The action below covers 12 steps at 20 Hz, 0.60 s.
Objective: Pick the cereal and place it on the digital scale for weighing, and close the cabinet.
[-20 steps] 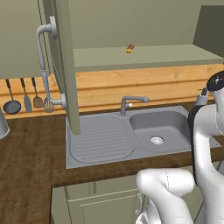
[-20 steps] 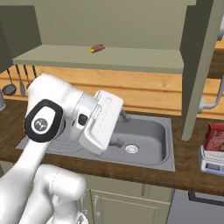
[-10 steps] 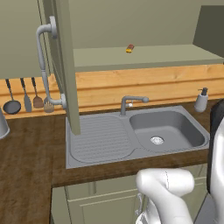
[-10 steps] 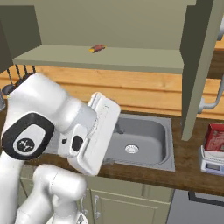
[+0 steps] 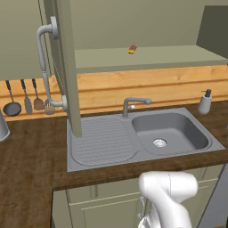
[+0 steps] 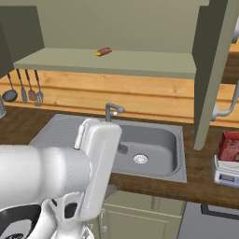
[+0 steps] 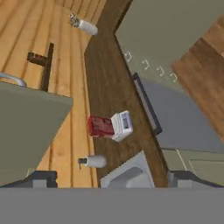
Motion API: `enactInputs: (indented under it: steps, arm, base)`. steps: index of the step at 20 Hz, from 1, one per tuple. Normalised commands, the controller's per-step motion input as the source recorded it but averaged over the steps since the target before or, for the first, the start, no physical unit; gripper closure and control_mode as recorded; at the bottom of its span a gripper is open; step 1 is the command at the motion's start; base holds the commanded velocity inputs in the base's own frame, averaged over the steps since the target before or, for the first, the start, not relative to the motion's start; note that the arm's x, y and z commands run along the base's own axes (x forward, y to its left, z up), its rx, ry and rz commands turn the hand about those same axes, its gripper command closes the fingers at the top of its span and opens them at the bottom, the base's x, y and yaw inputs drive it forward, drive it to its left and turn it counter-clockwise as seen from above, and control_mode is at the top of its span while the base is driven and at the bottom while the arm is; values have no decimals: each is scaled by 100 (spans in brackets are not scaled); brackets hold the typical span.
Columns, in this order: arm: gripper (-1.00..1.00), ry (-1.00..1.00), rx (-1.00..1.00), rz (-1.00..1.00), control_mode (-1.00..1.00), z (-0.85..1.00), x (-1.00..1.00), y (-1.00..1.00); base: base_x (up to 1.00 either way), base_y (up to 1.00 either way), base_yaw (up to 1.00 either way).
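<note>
cereal (image 6: 229,145): upright on digital scale (image 6: 226,172), long axis vertical | cabinet (image 6: 212,70) doors open | claw (image 7: 109,178): apart, holding nothing

Dark wood counter (image 5: 26,169), grey sink (image 5: 171,131), orange plank backsplash (image 5: 169,87)

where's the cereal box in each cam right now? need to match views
Left base view: not in it.
Right base view: the cereal box stands at the right edge, on the scale, right of the sink.
Hand view: the box lies sideways in the picture near the centre, against the scale.
Shared landmark: the sink.
</note>
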Motion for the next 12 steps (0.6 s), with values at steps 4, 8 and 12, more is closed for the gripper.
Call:
enactInputs:
  steps: [4,8,12]
  arm:
    - [-100,-63,0,0,-100,14,-86,0]
    - [-100,-30,4,5,-100,21,-31,-18]
    - [-100,-4,9,15,-100,42,-1,-51]
  base:
    - [0,0,0]
    - [0,0,0]
    - [0,0,0]
